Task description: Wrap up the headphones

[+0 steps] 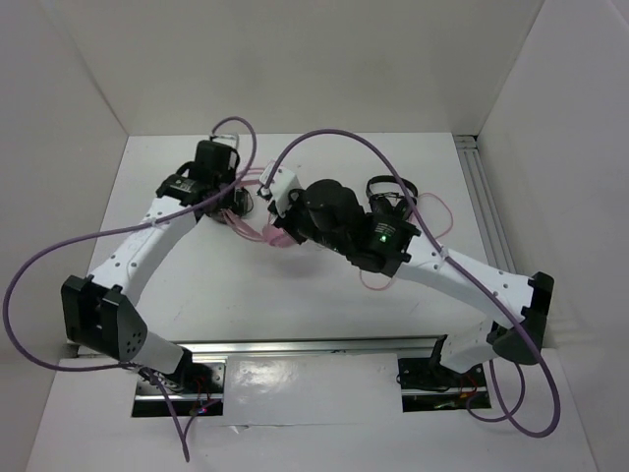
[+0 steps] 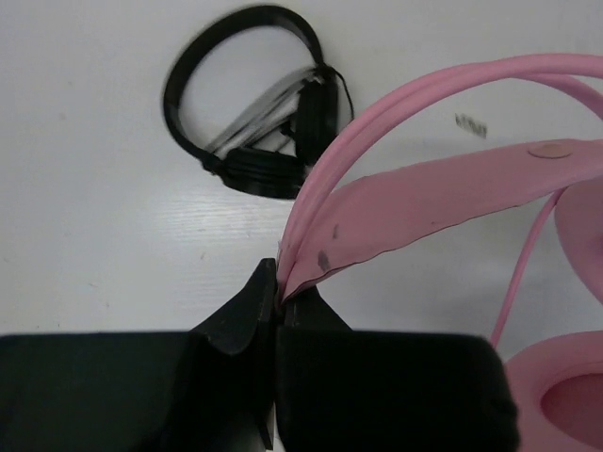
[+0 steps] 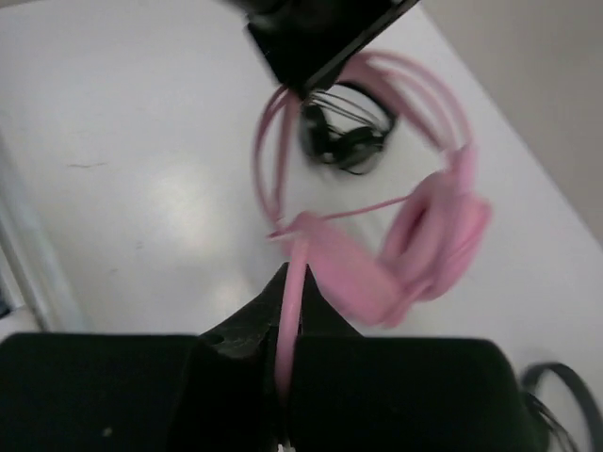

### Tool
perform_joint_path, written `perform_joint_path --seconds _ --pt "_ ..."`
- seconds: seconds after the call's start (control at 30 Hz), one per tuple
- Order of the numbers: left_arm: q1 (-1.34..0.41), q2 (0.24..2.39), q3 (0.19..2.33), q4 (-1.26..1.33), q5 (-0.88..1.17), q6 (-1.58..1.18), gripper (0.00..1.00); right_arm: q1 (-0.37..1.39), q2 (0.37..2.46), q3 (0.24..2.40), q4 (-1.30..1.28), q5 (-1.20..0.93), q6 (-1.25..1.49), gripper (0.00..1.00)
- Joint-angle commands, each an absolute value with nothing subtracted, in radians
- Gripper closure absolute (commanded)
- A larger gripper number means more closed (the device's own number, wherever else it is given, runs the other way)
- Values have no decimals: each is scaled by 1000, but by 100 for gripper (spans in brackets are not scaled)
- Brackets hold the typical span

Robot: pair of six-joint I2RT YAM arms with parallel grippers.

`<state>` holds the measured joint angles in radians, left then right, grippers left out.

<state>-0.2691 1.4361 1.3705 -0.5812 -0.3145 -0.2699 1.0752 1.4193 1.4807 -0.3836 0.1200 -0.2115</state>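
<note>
1. The headphones [image 2: 424, 202]: smooth matt pink plastic band with a few dark scuffs; the cups look softly padded.
2. The black headset [image 2: 264, 172]: dark plastic, slight sheen.
3. The table [image 2: 94, 207]: white, smooth, faintly grained, mildly glossy.
4. The left gripper [image 2: 276, 287]: matt black plastic.

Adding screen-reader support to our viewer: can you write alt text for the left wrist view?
The left gripper, jaws closed, pinches the thin double-wire headband of the pink headphones, which arches up and right above a padded cup at lower right. A smaller black headset lies on the white table behind.
</note>
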Motion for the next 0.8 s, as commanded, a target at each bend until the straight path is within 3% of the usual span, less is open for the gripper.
perform_joint_path --seconds 0.0,0.17,0.33,0.47,0.77 --pt "-350 1470 1413 -620 -261 -167 100 1115 1407 1534 -408 417 -331 100" --pt "-409 1433 1368 -611 -181 -115 100 1131 1390 1462 -214 706 -425 100" --pt "-483 1333 1306 -643 -144 -101 100 1059 1345 1365 0 761 -465 93" --pt "-492 1215 1253 -655 -66 -101 100 948 1298 1330 32 599 -350 91" --pt "-523 1022 1300 -675 133 -83 100 543 1438 1335 80 -162 -32 84"
